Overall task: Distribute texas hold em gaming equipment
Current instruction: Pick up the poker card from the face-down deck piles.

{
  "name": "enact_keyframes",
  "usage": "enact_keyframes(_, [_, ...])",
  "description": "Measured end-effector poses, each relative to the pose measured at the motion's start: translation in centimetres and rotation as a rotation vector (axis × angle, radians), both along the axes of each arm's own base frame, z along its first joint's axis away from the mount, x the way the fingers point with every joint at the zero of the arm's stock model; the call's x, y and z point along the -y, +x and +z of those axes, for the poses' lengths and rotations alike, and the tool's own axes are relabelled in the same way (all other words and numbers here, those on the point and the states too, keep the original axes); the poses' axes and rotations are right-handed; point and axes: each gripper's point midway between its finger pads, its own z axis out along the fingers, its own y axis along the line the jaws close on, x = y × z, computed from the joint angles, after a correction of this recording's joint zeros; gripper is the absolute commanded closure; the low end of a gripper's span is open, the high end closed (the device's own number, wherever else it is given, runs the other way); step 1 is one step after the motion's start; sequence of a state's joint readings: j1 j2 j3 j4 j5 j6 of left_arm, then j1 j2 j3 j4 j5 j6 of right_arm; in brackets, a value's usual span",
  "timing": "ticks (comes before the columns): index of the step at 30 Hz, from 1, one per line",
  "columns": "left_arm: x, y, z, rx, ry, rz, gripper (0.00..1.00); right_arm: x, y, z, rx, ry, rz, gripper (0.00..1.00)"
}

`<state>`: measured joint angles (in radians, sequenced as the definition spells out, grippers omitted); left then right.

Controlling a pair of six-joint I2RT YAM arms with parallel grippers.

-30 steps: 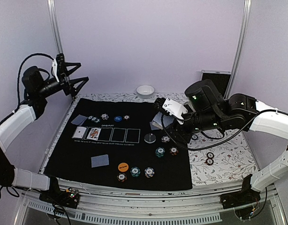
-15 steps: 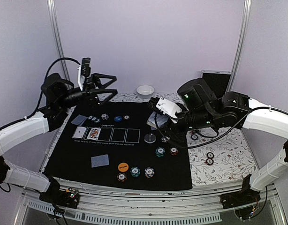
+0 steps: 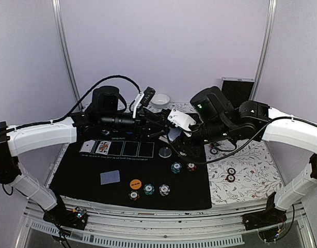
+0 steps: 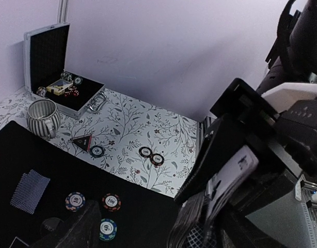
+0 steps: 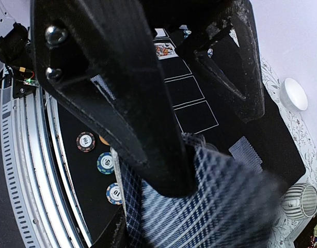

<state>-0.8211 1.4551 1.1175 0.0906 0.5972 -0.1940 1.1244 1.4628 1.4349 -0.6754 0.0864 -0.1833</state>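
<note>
Can't tell what lies along far edge of black mat (image 3: 70,175), covered by left arm (image 3: 45,135). Can't separate left gripper (image 3: 161,129) tips from right gripper (image 3: 175,137) in top view, all dark. Blurred in right wrist view, part-covered by fingers (image 5: 96,88): playing cards (image 5: 200,206). Can't read chip (image 5: 105,163) numbers in top view. Cut off at picture's bottom right corner: case (image 5: 314,235).

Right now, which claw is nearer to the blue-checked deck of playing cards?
Right. The right claw is shut on the blue-checked deck of playing cards; the open left claw sits close beside it, contact unclear.
</note>
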Motion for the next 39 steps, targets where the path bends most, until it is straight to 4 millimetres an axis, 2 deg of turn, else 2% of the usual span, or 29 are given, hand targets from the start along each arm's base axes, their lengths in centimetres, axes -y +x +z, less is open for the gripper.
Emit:
enact_keyframes(13, [0.6,-0.1,0.3,-0.003,-0.011,0.008,0.25,-0.2,-0.2,0.1,-0.005,0.008,0.011,0.96])
enact_keyframes(19, [1.1,0.6,0.8,0.056,0.029,0.077,0.29,-0.2,-0.1,0.2,-0.003,0.011,0.009,0.96])
enact_keyframes(24, [0.2,1.5,1.1,0.114,0.068,0.165,0.29,0.0,0.4,0.2,0.001,0.011,-0.007,0.96])
enact_keyframes(28, [-0.1,1.4,1.6,0.138,0.069,0.166,0.31,0.0,0.4,0.3,0.002,0.015,-0.006,0.96])
enact_keyframes(33, [-0.3,1.2,1.4,0.146,0.081,0.158,0.43,0.0,0.4,0.3,0.003,0.015,-0.005,0.96])
enact_keyframes(39, [-0.2,-0.6,1.9,0.138,0.050,0.069,0.79,-0.1,0.4,0.3,0.002,0.018,-0.003,0.96])
